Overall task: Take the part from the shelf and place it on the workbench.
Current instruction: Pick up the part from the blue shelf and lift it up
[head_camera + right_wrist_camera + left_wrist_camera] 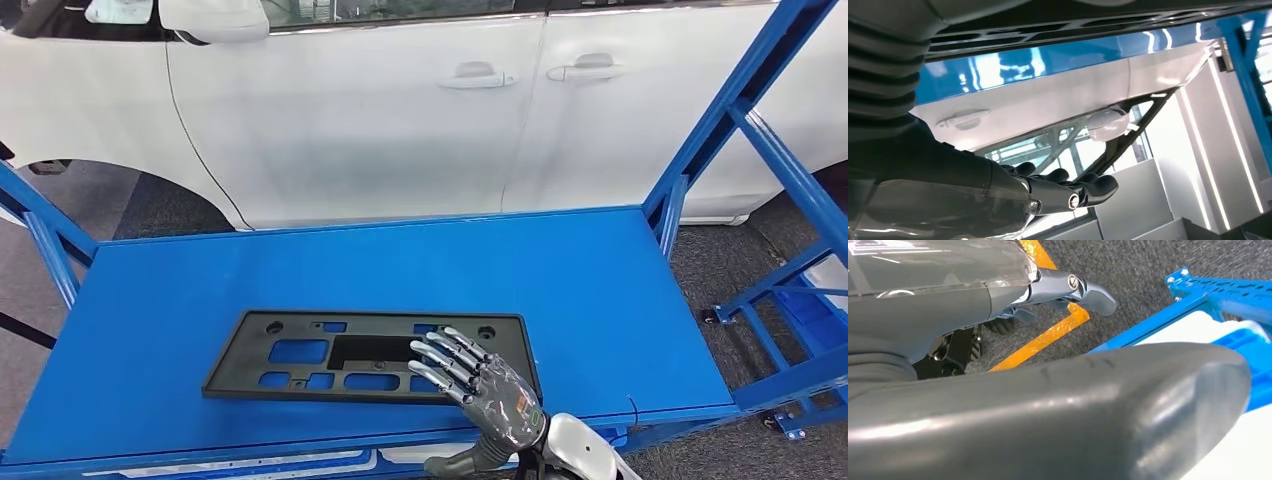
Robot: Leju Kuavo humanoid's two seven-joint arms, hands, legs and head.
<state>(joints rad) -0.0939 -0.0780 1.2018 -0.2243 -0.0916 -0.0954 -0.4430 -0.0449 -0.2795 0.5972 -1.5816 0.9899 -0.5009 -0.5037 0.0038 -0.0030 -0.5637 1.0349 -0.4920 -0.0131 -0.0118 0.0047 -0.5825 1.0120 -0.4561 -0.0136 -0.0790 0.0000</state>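
Behind the shelving, a white car [400, 110] spans the far side of the head view, its side doors, two door handles and a mirror facing the robot. Next in size: a blue metal shelf frame [745, 100] with slanted struts at both ends, carrying a flat blue shelf deck [600, 290] between the car and the robot. Flooring: grey carpet [720, 270] around the frame's feet; the left wrist view adds a yellow floor line [1048, 335] on that same carpet. Task item: one black plastic part [300, 352], a long flat rectangular plate with several rectangular cut-outs and small round holes, lying flat on the deck, toward the near edge and left of centre. Right hand [478, 385]: silver-fingered, raised from the near edge at the plate's right end, back of the hand upward, fingers straight, slightly spread and extended over the plate's right portion; whether they touch the plate cannot be told, and nothing is held. The right wrist view shows the same hand with dark fingers [1088, 187] stretched out side by side, thumb apart. Left hand [1068, 290]: seen from its wrist camera above the carpet beside the shelf frame, holding nothing; how far its fingers are spread cannot be told.
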